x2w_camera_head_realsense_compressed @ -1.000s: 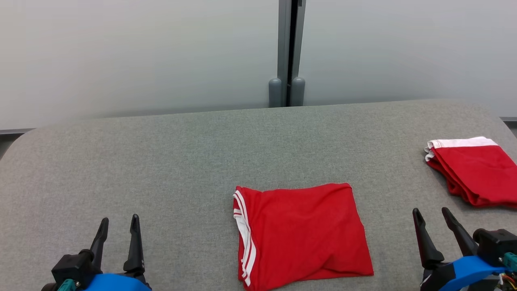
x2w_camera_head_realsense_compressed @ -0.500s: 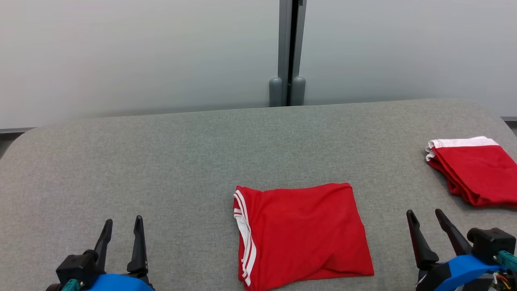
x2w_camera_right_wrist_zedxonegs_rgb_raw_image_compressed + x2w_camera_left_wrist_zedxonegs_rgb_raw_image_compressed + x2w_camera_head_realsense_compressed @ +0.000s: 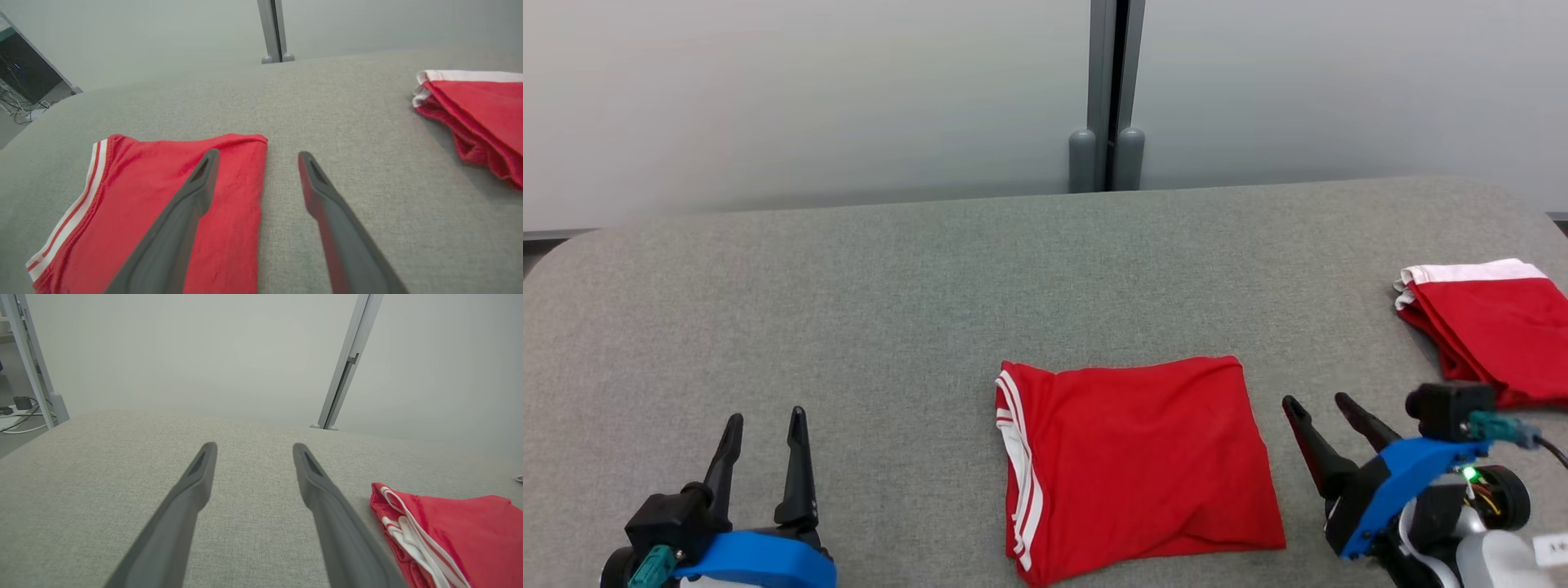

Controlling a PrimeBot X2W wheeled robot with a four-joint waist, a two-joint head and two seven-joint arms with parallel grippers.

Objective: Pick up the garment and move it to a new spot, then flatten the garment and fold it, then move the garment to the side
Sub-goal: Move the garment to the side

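A folded red garment [image 3: 1135,461] with white stripes along its left edge lies flat on the grey padded table, near the front middle. The wrist views show it too, as the red garment [image 3: 163,204] and its striped edge [image 3: 445,535]. My right gripper [image 3: 1315,400] stands open just off the garment's right edge, fingers pointing up and leftward; in its wrist view the right gripper [image 3: 257,157] straddles that edge, above the cloth. Far left of the garment, my left gripper [image 3: 764,416] is open over bare table, also the left gripper [image 3: 253,447].
A second folded red garment [image 3: 1486,327] with a white band lies at the table's right edge, seen again as the second garment [image 3: 474,110]. The grey table [image 3: 890,286] has bare room at left and back. A grey partition post [image 3: 1107,94] stands behind.
My right gripper has moved left and forward toward the garment's right edge, turning its fingers leftward. The head camera shifted slightly. The left gripper barely moved; the garment lies as before.
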